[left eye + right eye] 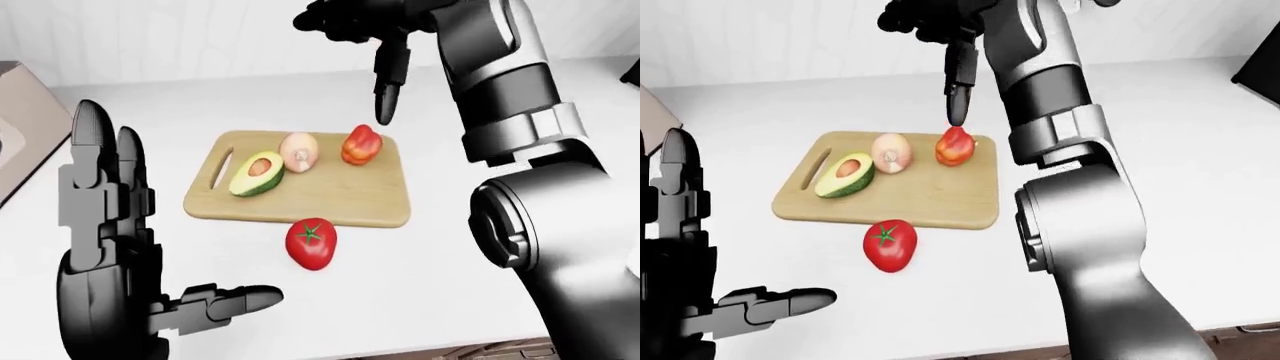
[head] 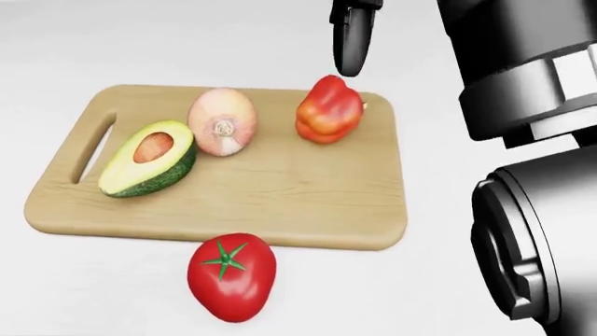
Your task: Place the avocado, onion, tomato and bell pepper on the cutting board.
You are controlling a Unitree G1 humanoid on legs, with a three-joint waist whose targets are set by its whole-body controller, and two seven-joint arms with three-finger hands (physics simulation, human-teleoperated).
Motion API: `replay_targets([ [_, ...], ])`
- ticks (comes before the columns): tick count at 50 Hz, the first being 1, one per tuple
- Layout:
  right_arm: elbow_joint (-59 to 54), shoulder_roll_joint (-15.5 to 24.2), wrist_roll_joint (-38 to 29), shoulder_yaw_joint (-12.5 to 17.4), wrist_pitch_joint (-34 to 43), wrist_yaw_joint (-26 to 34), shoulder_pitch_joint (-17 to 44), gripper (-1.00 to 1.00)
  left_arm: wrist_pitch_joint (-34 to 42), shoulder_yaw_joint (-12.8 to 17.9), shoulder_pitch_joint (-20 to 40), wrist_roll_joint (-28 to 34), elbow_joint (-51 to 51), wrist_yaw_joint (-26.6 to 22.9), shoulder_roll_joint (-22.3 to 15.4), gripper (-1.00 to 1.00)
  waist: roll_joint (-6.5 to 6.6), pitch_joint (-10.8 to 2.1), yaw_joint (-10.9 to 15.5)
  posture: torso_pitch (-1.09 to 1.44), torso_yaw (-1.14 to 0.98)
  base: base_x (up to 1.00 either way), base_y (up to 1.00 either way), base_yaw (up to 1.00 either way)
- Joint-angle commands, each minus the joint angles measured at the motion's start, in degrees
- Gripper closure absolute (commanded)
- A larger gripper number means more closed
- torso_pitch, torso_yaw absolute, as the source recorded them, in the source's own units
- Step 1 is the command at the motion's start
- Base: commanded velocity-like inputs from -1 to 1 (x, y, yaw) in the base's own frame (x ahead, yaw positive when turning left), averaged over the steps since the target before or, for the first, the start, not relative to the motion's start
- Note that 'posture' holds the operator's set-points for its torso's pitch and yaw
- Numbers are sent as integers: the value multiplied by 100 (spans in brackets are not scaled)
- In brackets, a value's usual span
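3 items sit on the cutting board (image 2: 280, 196) — tomato (image 2: 230, 277) just below.

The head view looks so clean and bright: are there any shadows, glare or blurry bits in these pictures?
Head view: even light, only a faint shadow under the tomato, a soft sheen on the bell pepper; the right arm looks soft up close. Left-eye view: the left hand looms large yet sharp.

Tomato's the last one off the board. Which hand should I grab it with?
Probably left. The left hand is open, low and empty beside the tomato; the right hand is open, raised above the bell pepper.
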State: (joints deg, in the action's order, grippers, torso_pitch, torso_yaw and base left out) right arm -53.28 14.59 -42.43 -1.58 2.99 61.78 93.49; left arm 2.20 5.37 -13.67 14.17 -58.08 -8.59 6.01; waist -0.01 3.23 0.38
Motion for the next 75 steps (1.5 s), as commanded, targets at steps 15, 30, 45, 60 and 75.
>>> replay_targets([
  [15, 4815, -777, -1009, -152, 1314, 2612, -1294, -100, -147, -35, 47, 32, -192, 17, 30, -100, 42, -112, -10, 0, 0, 0, 0, 0],
  [30, 6625, -915, -574, -1130, 2506, 3072, -2205, -100, -161, -32, 38, 33, -192, -7, 48, -100, 93, -125, -54, 0, 0, 0, 0, 0],
  [45, 7300, -1014, -581, -1538, 2772, 3072, -2897, -100, -159, -38, 38, 32, -192, 12, 34, -100, 127, -141, -93, 0, 0, 0, 0, 0],
  [60, 8021, -499, -144, -2136, 3120, 3072, -3200, -100, -179, -41, 17, 32, -192, 7, 43, -100, 123, -153, -106, 0, 0, 0, 0, 0],
  [75, 8417, -67, -51, -2429, 3300, 3072, -3467, -100, -179, -64, 17, 48, -192, 12, 35, -100, 95, -168, -88, 0, 0, 0, 0, 0],
])
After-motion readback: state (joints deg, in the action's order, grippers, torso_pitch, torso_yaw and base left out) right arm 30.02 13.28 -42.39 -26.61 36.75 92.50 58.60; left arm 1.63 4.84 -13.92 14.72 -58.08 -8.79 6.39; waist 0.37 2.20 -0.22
